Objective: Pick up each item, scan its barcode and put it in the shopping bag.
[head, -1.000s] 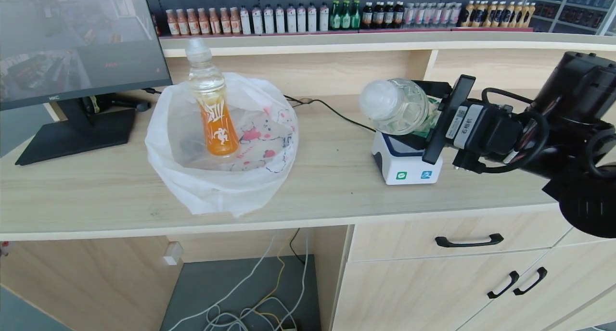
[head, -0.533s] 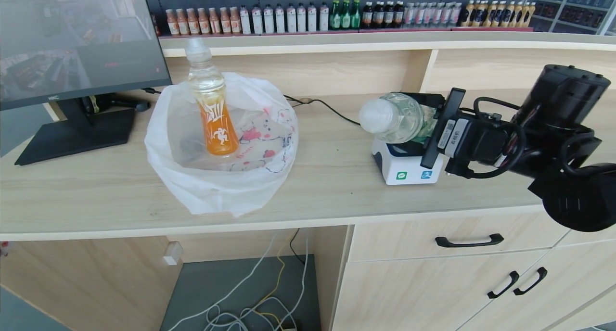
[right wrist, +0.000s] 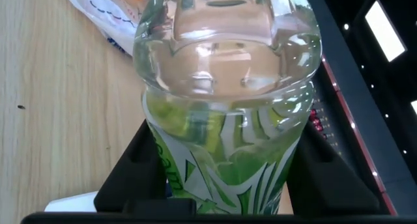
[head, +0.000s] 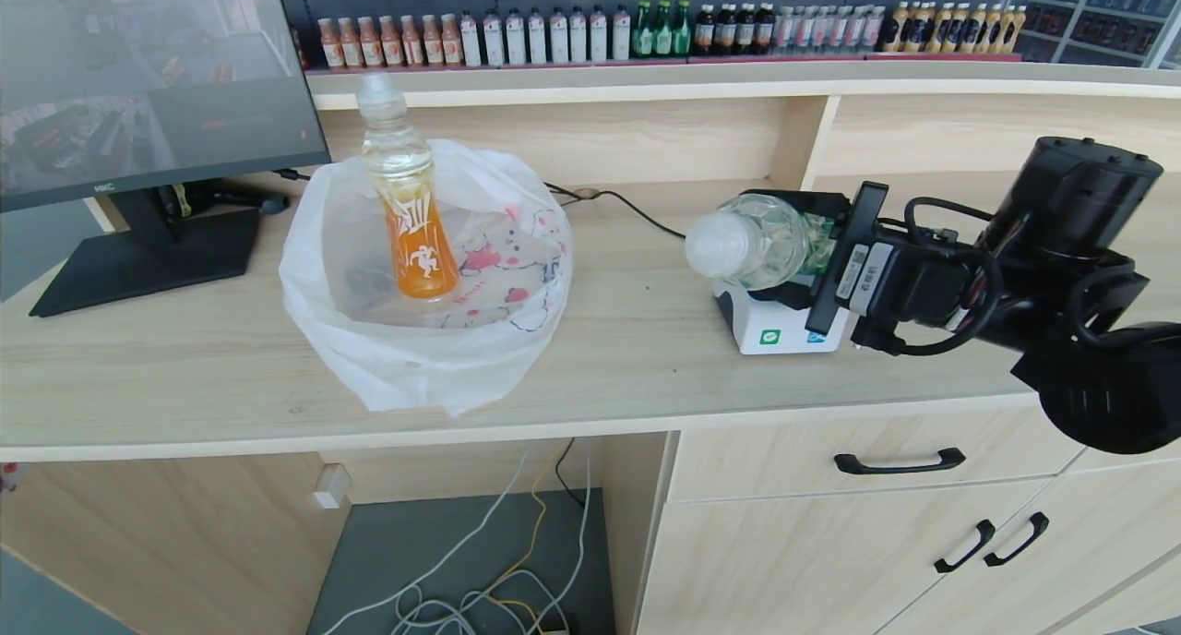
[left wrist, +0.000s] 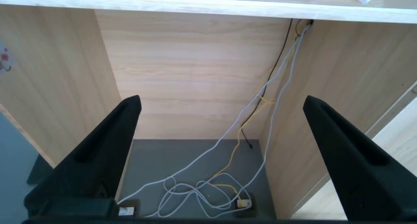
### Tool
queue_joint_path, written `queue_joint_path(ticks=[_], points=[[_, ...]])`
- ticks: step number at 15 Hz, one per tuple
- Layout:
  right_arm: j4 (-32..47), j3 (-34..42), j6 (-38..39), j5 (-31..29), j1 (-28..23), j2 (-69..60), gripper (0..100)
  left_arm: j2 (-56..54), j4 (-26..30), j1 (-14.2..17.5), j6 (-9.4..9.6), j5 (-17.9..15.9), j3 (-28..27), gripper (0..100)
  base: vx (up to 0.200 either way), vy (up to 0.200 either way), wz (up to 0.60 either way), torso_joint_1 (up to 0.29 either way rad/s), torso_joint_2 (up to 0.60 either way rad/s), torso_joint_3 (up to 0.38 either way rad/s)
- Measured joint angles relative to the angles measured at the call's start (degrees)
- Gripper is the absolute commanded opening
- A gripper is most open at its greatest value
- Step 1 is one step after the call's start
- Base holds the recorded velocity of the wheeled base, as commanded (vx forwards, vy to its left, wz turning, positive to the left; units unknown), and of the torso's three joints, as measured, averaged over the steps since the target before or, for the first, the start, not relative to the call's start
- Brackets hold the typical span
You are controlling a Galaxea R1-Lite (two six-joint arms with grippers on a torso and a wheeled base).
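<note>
The left gripper [left wrist: 221, 160] hangs below the counter's edge with its two fingers spread wide and nothing between them, facing the loose cables [left wrist: 207, 193] on the floor under the counter. On the counter [head: 637, 377], far left, stands a monitor [head: 138, 72] on a black foot. Next to it sits the white shopping bag [head: 415, 349], its mouth rolled open, with an orange drink bottle [head: 411, 215] standing upright inside it, the cap rising above the bag's rim. A thin black cable [head: 627, 206] runs along the counter behind the bag toward the right. Well apart from the bag, to the right, is the small white scanner [head: 770, 330]. Directly over its top the right gripper [head: 795, 247] is clamped around a clear bottle with a green label [head: 749, 240], fingers on either side of the label. The bottle lies on its side, cap pointing toward the bag; whether it touches the scanner cannot be told. Behind the counter a long shelf [head: 646, 30] carries a row of drinks, and drawers with black handles [head: 900, 462] sit below on the right.
</note>
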Motion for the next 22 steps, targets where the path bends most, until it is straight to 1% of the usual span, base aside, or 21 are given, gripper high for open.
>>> queue_joint_path(ticks=[15, 17, 22], points=[[-1.26, 0.72, 0.66, -0.45, 0.26, -0.67, 0, 0.00, 0.00, -0.04, 0.00, 0.00, 0.00, 100, 0.000, 0.000, 0.00, 0.000, 0.00, 0.000], [-1.12, 0.63, 1.45, -0.57, 0.26, -1.30, 0, 0.00, 0.00, -0.02, 0.06, 0.00, 0.00, 100, 0.000, 0.000, 0.00, 0.000, 0.00, 0.000], [-1.69, -0.45, 6.42, -1.61, 0.26, -3.86, 0, 0.00, 0.00, -0.04, 0.17, 0.00, 0.00, 100, 0.000, 0.000, 0.00, 0.000, 0.00, 0.000]])
